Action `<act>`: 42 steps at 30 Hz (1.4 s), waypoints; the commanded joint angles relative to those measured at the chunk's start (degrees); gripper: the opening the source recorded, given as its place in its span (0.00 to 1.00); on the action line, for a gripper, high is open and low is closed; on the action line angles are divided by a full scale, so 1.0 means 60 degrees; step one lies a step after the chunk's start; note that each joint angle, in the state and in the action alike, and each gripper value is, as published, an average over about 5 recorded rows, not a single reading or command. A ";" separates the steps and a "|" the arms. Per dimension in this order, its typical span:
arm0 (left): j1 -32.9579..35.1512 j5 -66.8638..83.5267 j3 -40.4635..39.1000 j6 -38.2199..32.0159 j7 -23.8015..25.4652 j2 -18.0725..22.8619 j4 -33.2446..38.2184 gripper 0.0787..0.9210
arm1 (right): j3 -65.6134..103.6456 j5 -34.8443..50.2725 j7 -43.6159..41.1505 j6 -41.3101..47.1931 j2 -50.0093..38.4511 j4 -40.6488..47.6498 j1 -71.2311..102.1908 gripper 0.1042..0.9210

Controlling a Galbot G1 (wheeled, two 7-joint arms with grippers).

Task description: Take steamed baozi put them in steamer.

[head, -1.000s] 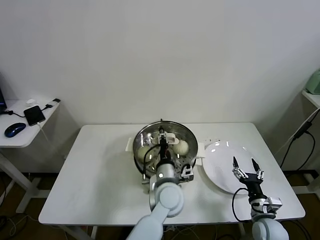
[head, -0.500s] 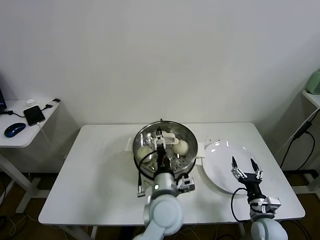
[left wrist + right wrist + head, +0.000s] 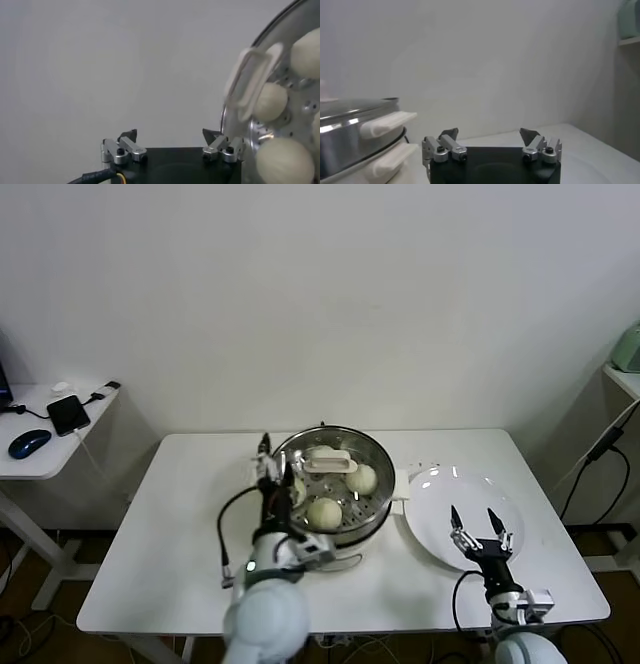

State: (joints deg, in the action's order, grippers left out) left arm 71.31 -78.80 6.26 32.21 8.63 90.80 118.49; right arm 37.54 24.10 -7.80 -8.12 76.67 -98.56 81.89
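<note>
The steamer [image 3: 372, 452] stands at the table's middle back, shiny steel with a perforated tray. Four steamed baozi show in it: one at the front [image 3: 323, 512], one at the right [image 3: 361, 478], one at the left [image 3: 297, 490] partly behind my left gripper, and one at the back partly under the lid's white handle. My left gripper [image 3: 275, 466] is open and empty at the steamer's left rim, outside the tray. In the left wrist view the gripper [image 3: 170, 135] faces bare wall, with the steamer's rim [image 3: 223, 115] and baozi [image 3: 270, 100] beside it. My right gripper [image 3: 473, 519] hangs open and empty over the white plate [image 3: 440, 484].
A clear lid with a white handle lies on top of the steamer. A side table [image 3: 40, 459] with a phone and a mouse stands at the far left. In the right wrist view, the steamer's white side handles [image 3: 387, 123] show next to my right gripper [image 3: 490, 134].
My left gripper has opened, let go of the handle of the lid on the steamer, and drawn back out to the steamer's left rim. The right gripper has shifted slightly left.
</note>
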 commanded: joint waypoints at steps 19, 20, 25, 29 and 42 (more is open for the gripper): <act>0.5076 1.2815 0.4720 -0.4007 -0.0402 -0.0752 0.0330 0.88 | -0.0273 -0.0272 -0.0187 0.0221 -0.0046 -0.1800 0.2461 0.88; 0.5118 1.2816 0.4638 -0.3939 -0.0398 -0.0717 0.0368 0.88 | -0.0257 -0.0321 -0.0184 0.0228 -0.0048 -0.1839 0.2487 0.88; 0.5298 1.2762 0.4390 -0.3628 -0.0386 -0.0591 0.0601 0.88 | -0.0089 -0.0736 -0.0318 0.0292 0.0012 -0.2127 0.2643 0.88; 0.5396 1.2723 0.4382 -0.3482 -0.0389 -0.0536 0.0774 0.88 | -0.0064 -0.0866 -0.0344 0.0526 0.0013 -0.2426 0.2808 0.88; 0.5829 1.2716 0.4443 -0.3222 -0.0323 -0.0432 0.1424 0.88 | -0.0110 -0.0876 -0.0215 0.0823 0.0055 -0.2872 0.3191 0.88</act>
State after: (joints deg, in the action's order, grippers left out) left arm 103.64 -4.62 32.79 12.08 6.30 88.10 124.43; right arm 36.84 19.64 -9.27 -4.27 76.90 -113.42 99.21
